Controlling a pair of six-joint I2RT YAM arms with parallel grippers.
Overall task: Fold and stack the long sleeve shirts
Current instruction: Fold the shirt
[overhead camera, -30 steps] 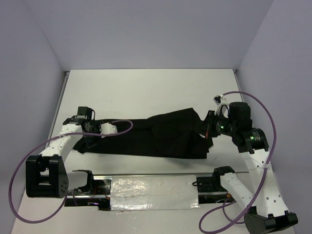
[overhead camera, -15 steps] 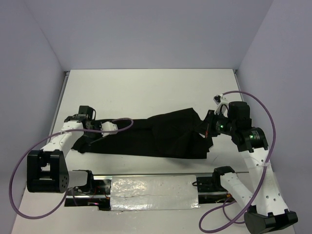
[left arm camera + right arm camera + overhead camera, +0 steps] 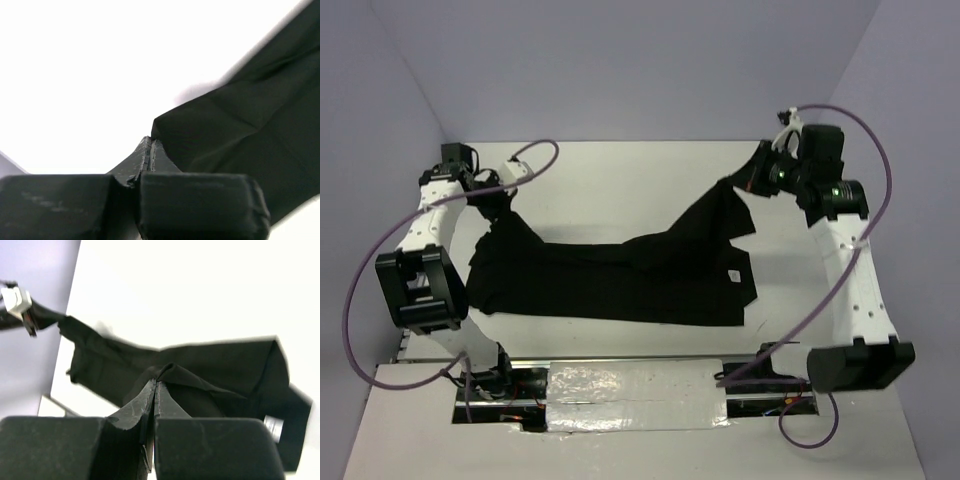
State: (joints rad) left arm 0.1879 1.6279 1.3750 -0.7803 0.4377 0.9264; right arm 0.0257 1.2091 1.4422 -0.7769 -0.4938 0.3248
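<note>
One black long sleeve shirt (image 3: pixel 620 280) lies stretched across the middle of the white table (image 3: pixel 620 180), and its small white tag (image 3: pixel 731 277) shows near the right end. My left gripper (image 3: pixel 496 205) is shut on the shirt's left end and holds it up above the table at the far left. In the left wrist view the fingertips (image 3: pixel 151 144) pinch the edge of the black fabric (image 3: pixel 250 125). My right gripper (image 3: pixel 758 176) is shut on a fold of the shirt's right part, raised at the far right. The right wrist view shows the cloth (image 3: pixel 215 365) draping down from the closed tips (image 3: pixel 156 386), with the tag (image 3: pixel 272 424) below.
A metal rail with a shiny taped plate (image 3: pixel 630 385) runs along the near edge between the arm bases. Purple cables (image 3: pixel 535 155) loop over both arms. Grey walls close in the table on the left, the right and the far side.
Both arms have swung up and toward the far side, lifting the two ends of the shirt off the table. The left gripper closed on the left end. Most of the shirt still lies on the table between them.
</note>
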